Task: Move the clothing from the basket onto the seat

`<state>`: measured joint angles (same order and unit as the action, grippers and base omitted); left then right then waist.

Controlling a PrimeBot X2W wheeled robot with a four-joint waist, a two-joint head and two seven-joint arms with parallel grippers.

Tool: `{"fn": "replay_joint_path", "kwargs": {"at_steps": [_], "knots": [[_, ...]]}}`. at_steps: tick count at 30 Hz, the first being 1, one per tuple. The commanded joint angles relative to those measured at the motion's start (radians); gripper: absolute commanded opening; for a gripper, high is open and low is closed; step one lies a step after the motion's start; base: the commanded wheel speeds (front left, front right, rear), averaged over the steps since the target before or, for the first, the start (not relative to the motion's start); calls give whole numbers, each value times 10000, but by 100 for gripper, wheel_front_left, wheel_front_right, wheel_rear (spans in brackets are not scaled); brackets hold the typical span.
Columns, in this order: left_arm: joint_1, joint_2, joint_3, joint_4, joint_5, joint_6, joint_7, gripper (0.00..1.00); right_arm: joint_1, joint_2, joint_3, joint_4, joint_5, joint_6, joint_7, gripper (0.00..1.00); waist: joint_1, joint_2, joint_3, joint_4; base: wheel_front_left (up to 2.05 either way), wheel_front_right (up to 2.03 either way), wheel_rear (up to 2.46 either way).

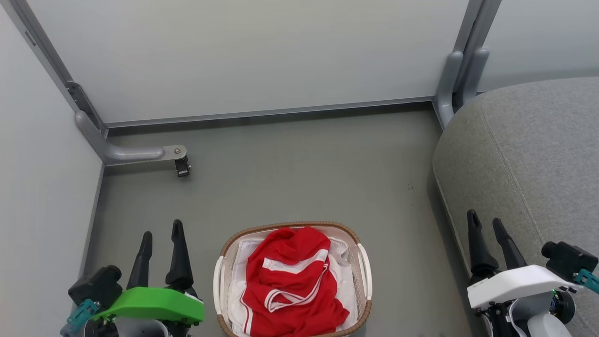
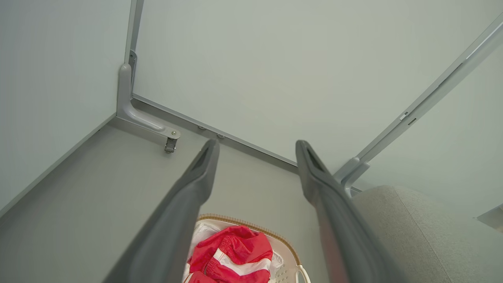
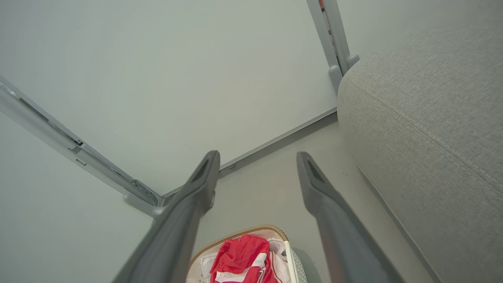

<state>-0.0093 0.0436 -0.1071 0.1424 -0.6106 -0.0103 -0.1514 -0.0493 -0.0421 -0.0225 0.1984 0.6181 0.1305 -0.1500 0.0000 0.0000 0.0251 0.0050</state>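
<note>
Grey floor spreads below pale partition walls. Left of the basket, the left jaws gape wide, holding nothing. Inside the basket, on its white liner, lies the clothing: crumpled bright red fabric with white stripe trim. Right of the basket, the right jaws stand equally wide and empty, beside the grey seat.

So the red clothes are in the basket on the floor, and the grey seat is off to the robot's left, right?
Not quite: the seat is off to the robot's right, not its left, as the head view shows. The red clothing is indeed in the basket on the floor.
</note>
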Motion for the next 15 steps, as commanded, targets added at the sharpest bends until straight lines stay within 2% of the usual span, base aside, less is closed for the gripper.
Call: {"fn": "replay_joint_path", "kwargs": {"at_steps": [1,15], "knots": [[58,73,-71,-38,299,37,-84,100,81,-69,32,-122,-313,2,-102,100,0,0,3,1,0,0,0],[195,79,-376,126,1429,160,-412,100,145,-80,80,25,-1927,3,-423,100,0,0,-36,50,0,0,0]]}}
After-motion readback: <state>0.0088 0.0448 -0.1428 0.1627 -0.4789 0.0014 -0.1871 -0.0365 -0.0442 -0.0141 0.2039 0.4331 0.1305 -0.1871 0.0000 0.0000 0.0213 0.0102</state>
